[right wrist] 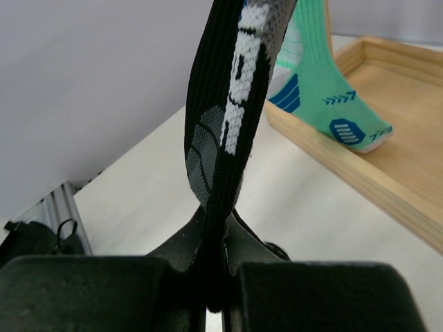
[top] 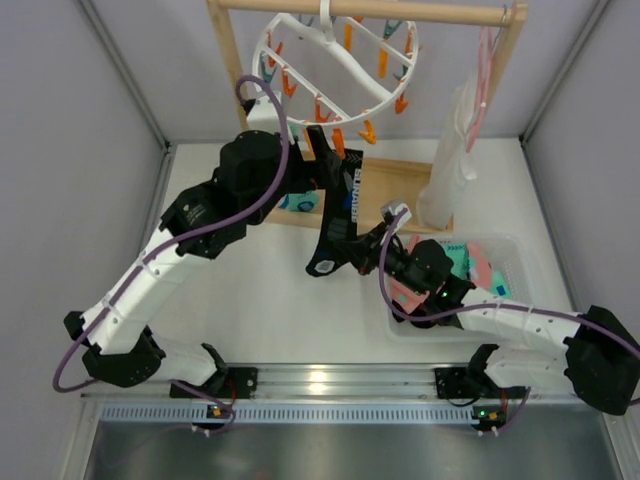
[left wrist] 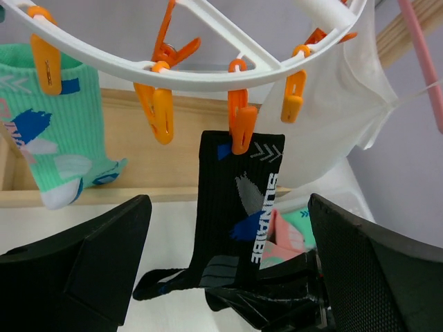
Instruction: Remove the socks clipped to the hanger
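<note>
The black sock hangs from an orange pin on the hanger, toward the 12 o'clock side of the desk. The right end effector pinches its lower end. The left end effector stands spread before it. A mint sock hangs at its 9 o'clock; a bin sits at 4 o'clock.

Bright, even light falls from overhead, leaving only faint, soft shadows on the white worktop and one glare spot on the metal rail. In both wrist views the black sock is crisp, while the dark jaws along the bottom edge are underlit, blurred and nearly featureless.
</note>
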You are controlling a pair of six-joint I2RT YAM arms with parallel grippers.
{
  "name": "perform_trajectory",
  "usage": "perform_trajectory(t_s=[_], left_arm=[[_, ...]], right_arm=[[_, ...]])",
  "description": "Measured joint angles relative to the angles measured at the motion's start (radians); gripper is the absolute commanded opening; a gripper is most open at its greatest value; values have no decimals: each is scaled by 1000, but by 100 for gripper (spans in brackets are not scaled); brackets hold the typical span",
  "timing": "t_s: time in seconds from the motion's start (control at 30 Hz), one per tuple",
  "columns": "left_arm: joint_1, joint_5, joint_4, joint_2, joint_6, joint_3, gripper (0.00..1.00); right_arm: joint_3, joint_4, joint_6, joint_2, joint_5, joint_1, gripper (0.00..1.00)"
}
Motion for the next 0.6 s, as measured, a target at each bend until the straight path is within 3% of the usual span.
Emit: perform_trajectory(t_s=[0.2,0.6], left_arm=[[-91,-209,0,74,76,14,99],[-102,-495,0,138,190,81,98]], right_arm=[[88,-34,-91,100,164,97,0],[299,-71,-301,317,369,247,0]])
